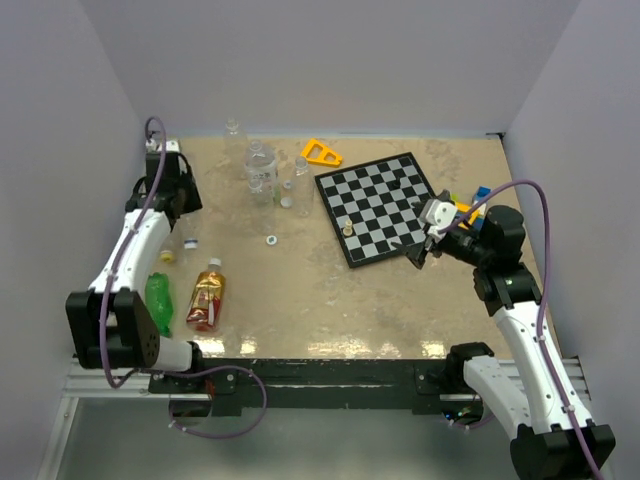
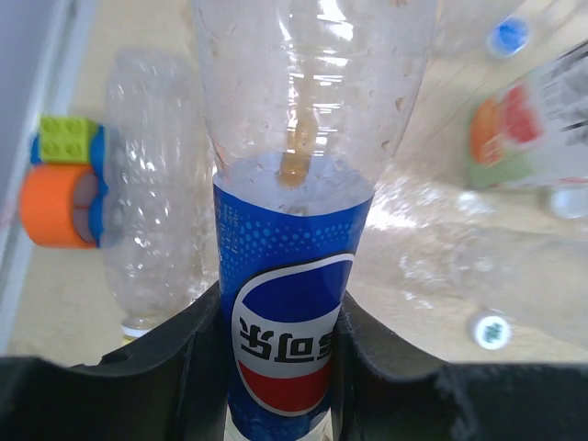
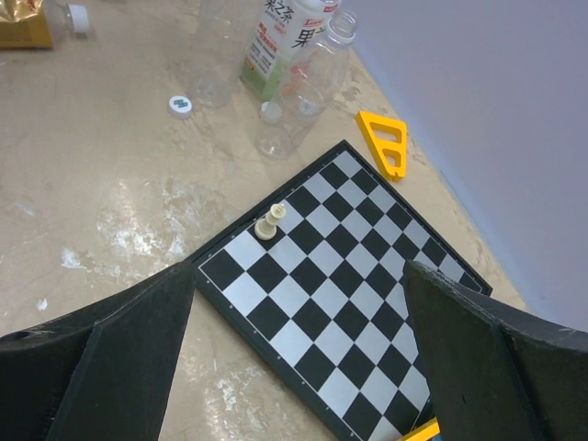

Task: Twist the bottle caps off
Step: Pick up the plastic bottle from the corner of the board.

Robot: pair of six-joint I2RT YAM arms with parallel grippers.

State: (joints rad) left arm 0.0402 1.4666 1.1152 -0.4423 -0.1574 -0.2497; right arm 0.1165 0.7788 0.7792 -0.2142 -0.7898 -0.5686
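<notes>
My left gripper [image 1: 178,188] stands at the table's far left. In its wrist view the gripper [image 2: 281,317] is shut on a clear bottle with a blue label [image 2: 292,276]; the bottle's cap end is out of view. My right gripper [image 1: 424,238] hangs open and empty over the near right corner of the chessboard [image 3: 367,303]. A green bottle [image 1: 160,301] and an amber bottle [image 1: 207,296] lie near the front left. A white cap [image 1: 271,239] lies loose on the table.
Clear bottles [image 1: 260,170] stand at the back middle, one with a green label [image 3: 285,37]. A yellow triangle [image 1: 321,153] lies behind the chessboard [image 1: 385,205], which bears one chess piece [image 3: 269,223]. Coloured blocks [image 1: 470,205] sit at the board's right.
</notes>
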